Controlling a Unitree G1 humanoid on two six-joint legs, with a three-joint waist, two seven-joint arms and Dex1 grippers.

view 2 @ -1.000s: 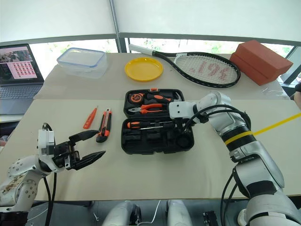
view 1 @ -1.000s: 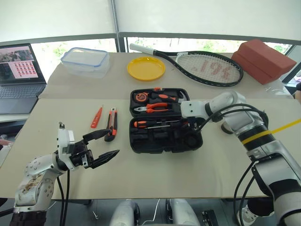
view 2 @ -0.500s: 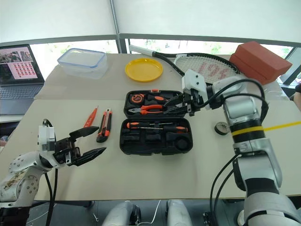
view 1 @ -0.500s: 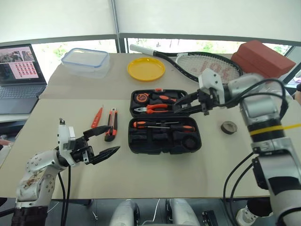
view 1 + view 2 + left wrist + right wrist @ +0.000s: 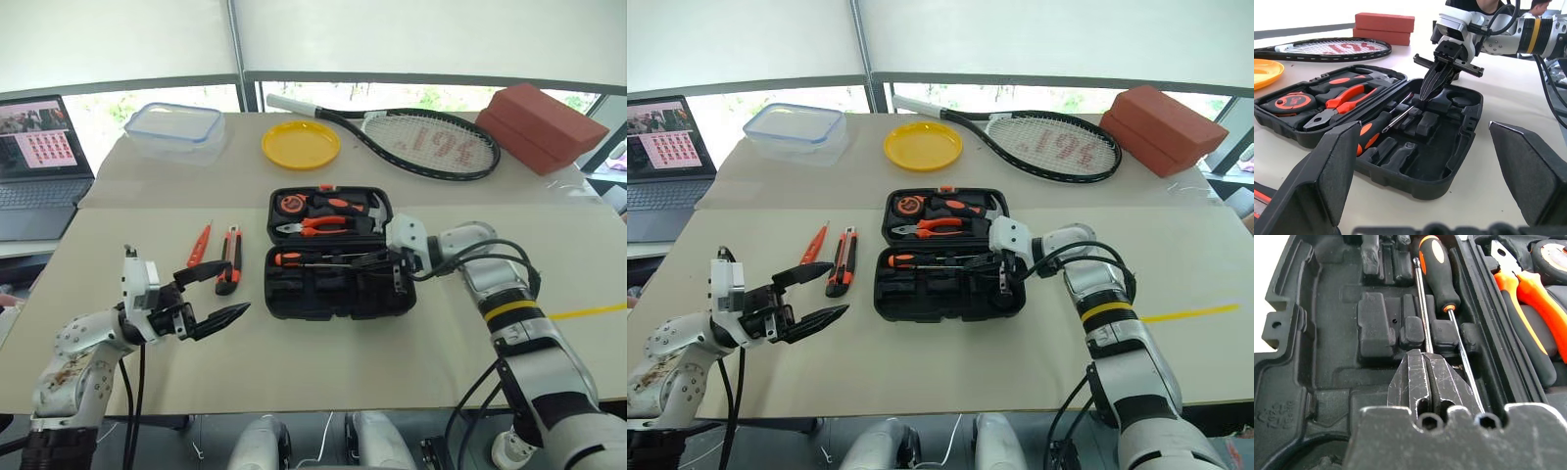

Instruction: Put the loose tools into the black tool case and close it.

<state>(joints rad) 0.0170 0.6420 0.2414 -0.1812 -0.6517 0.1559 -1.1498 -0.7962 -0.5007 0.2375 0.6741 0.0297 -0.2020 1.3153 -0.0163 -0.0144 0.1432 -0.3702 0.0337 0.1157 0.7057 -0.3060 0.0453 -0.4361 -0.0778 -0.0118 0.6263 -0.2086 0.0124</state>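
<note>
Right wrist view looks down the right hand (image 5: 1426, 374), its two fingers pressed together with nothing between them, their tips over the moulded recesses of the black tool case (image 5: 338, 253). Just past the tips lie two thin steel shafts; one leads to an orange-and-black screwdriver (image 5: 1439, 271) set in its slot. The orange-handled pliers (image 5: 1528, 293) sit in the other half, at the right of that frame.

Left wrist view adds what that close look misses: the same hand reaching down into the open case from the upper middle of the frame, and the left hand's own fingers (image 5: 1334, 164) spread wide apart at the bottom corners, holding nothing.

The left eye view shows the wider layout. The left hand (image 5: 208, 297) hovers at lower left, well apart from the case at centre. Between them, left of the case, lie the utility knife (image 5: 231, 258) and the small orange screwdriver (image 5: 201, 244) on the worktop (image 5: 323, 357). In the upper part of the frame are a clear lidded box (image 5: 175, 129), a yellow plate (image 5: 301, 143), a racket (image 5: 411, 140) and a red box (image 5: 541, 114). A laptop (image 5: 39, 147) stands at the upper left edge.
</note>
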